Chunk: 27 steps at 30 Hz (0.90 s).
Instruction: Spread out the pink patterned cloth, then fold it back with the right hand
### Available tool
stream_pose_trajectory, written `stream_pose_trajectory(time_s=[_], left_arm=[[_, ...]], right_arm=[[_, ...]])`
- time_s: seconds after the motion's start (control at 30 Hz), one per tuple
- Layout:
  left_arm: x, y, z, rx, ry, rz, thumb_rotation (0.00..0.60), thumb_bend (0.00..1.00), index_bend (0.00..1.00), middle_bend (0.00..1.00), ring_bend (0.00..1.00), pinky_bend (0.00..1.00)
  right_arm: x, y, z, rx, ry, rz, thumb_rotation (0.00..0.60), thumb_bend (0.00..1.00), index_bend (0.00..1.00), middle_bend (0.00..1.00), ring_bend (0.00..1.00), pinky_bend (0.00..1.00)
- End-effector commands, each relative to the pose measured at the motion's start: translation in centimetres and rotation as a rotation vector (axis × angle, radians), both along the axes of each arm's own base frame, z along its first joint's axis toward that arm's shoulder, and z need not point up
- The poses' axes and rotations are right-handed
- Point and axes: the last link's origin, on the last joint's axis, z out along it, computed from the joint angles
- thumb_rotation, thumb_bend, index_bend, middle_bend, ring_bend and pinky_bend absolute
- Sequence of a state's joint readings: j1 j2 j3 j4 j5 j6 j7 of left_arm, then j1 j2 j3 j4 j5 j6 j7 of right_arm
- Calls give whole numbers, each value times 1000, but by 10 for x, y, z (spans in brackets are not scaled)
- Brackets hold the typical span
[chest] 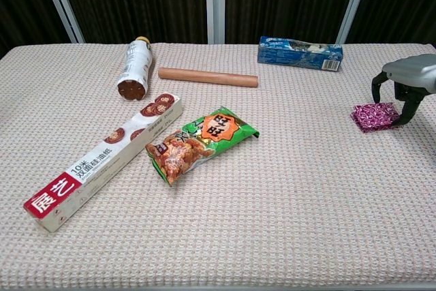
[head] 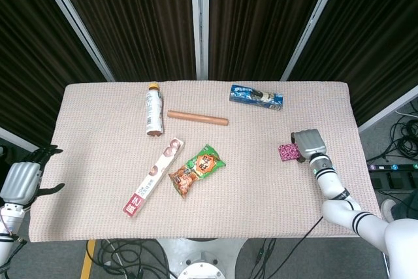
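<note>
The pink patterned cloth (head: 287, 152) (chest: 373, 116) lies as a small folded square flat on the table near the right edge. My right hand (head: 308, 144) (chest: 405, 83) arches over its right side. The fingers come down behind the cloth and the thumb presses against its right edge, so the cloth sits between them. My left hand (head: 23, 181) hangs off the table's left edge with its fingers spread and nothing in it. The chest view does not show it.
A blue snack box (chest: 300, 53) lies at the back right. A wooden rolling pin (chest: 208, 76) and a lying bottle (chest: 132, 67) sit at the back left. A green snack bag (chest: 201, 141) and a long wrap box (chest: 105, 159) lie in the middle left.
</note>
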<state>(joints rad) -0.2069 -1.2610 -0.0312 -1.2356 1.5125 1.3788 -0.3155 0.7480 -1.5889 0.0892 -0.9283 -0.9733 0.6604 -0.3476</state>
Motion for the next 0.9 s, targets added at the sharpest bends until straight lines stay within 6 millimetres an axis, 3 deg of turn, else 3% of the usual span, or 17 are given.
stream_pose_trajectory(time_s=[0.03, 0.33, 0.57, 0.9], left_arm=[[0, 0, 0, 0, -1, -4, 600, 47, 286, 287, 237, 335], [1, 0, 1, 6, 3, -11, 600, 48, 286, 287, 237, 335], [2, -1, 1, 9, 5, -10, 600, 47, 286, 287, 237, 335], [4, 0, 2, 15, 3, -18, 600, 48, 286, 287, 237, 335]], right_arm=[[-1, 0, 0, -1, 7, 0, 597, 47, 430, 1000, 1000, 1000], [-2, 0, -3, 7, 6, -9, 597, 43, 419, 1000, 1000, 1000], [-4, 0, -5, 15, 15, -14, 596, 21, 330, 1000, 1000, 1000], [9, -1, 11, -33, -65, 12, 593, 13, 311, 1000, 1000, 1000]])
